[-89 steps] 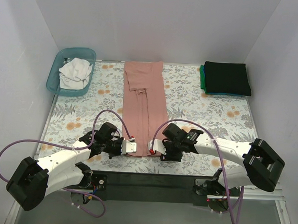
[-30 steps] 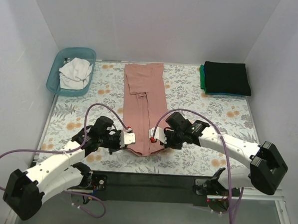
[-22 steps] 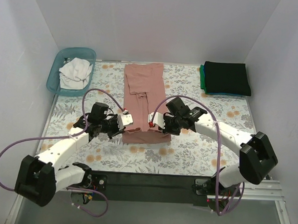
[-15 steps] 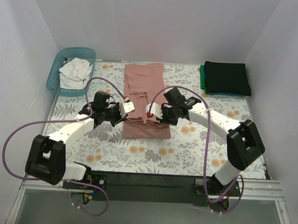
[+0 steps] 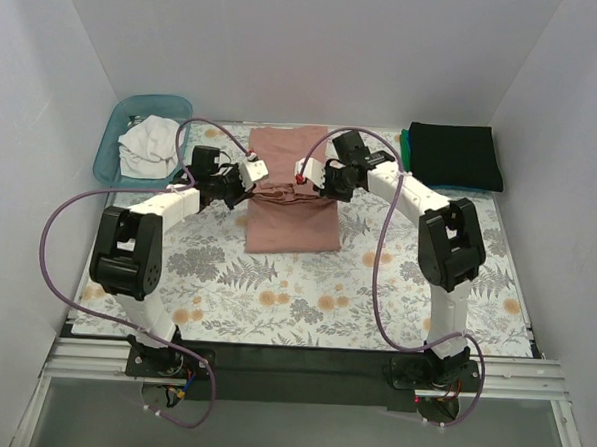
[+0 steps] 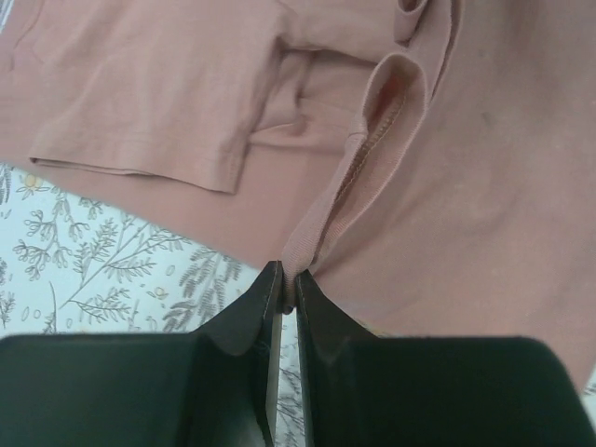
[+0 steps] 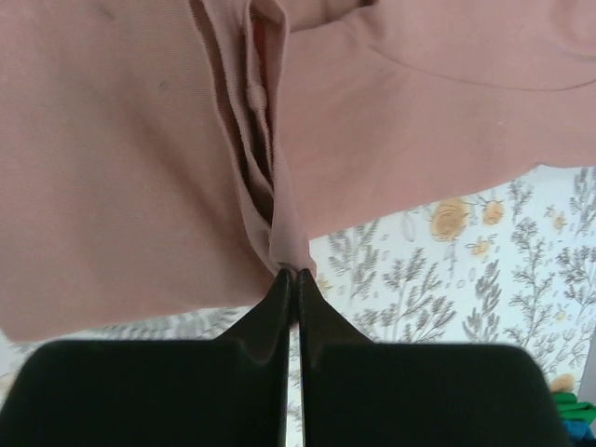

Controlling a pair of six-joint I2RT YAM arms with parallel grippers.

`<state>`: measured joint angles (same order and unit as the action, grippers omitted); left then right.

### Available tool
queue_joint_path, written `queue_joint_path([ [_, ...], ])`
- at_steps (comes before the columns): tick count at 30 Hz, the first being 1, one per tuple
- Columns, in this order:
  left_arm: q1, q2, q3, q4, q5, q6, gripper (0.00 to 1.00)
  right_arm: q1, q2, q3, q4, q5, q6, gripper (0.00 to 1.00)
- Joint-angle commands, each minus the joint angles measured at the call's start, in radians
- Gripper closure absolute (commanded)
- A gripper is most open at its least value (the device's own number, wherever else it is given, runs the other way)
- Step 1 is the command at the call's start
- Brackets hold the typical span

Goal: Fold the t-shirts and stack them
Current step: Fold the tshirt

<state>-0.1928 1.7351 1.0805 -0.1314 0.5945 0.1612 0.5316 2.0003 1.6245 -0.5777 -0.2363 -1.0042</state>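
Observation:
The dusty-pink t-shirt [image 5: 291,208] lies in the middle of the table, its near half doubled back over its far half. My left gripper [image 5: 253,170] is shut on the shirt's left hem corner, and the pinched hem [image 6: 321,228] runs up from the left gripper [image 6: 288,281] in the left wrist view. My right gripper [image 5: 303,171] is shut on the right hem corner, a bunch of pink cloth [image 7: 270,200] rising from the right gripper [image 7: 292,276]. A folded black t-shirt [image 5: 454,155] sits on a green and a blue t-shirt [image 5: 405,157] at the far right. A white t-shirt [image 5: 148,144] lies crumpled in the basket.
A translucent teal basket [image 5: 115,144] stands at the far left corner. The flowered tablecloth [image 5: 305,299] covers the table. White walls close in the back and both sides. Purple cables loop from both arms.
Both grippers have carried the pink shirt's near hem from the near edge to the far part of the table, folding the shirt over itself. Both arms now stretch far forward.

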Motion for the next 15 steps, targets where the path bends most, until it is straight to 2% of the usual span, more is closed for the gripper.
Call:
queue_joint_path([
  [1,0.018,0.067,0.079,0.058,0.015,0.017,1.00,-0.027,0.089,0.118,-0.001,-0.018,-0.059,0.99],
  [6,0.029,0.152,0.128,0.124,-0.027,0.001,1.00,-0.036,0.205,0.285,0.002,-0.011,-0.051,0.99],
  [8,0.030,0.184,0.140,0.166,-0.061,-0.009,0.95,-0.036,0.248,0.327,0.001,0.002,-0.025,0.97],
  [9,0.030,0.190,0.151,0.170,-0.068,-0.029,0.92,-0.036,0.256,0.349,0.002,0.017,-0.017,0.64],
  [10,0.030,0.195,0.159,0.171,-0.093,-0.038,0.77,-0.036,0.256,0.353,0.004,0.022,-0.011,0.53],
  [12,0.033,0.184,0.162,0.176,-0.122,-0.064,0.62,-0.039,0.241,0.351,0.010,0.031,0.007,0.35],
  [14,0.042,0.135,0.133,0.177,-0.127,-0.089,0.45,-0.048,0.197,0.342,0.009,0.031,0.035,0.34],
  [15,0.046,0.112,0.121,0.177,-0.121,-0.094,0.45,-0.053,0.174,0.331,0.009,0.020,0.041,0.34],
])
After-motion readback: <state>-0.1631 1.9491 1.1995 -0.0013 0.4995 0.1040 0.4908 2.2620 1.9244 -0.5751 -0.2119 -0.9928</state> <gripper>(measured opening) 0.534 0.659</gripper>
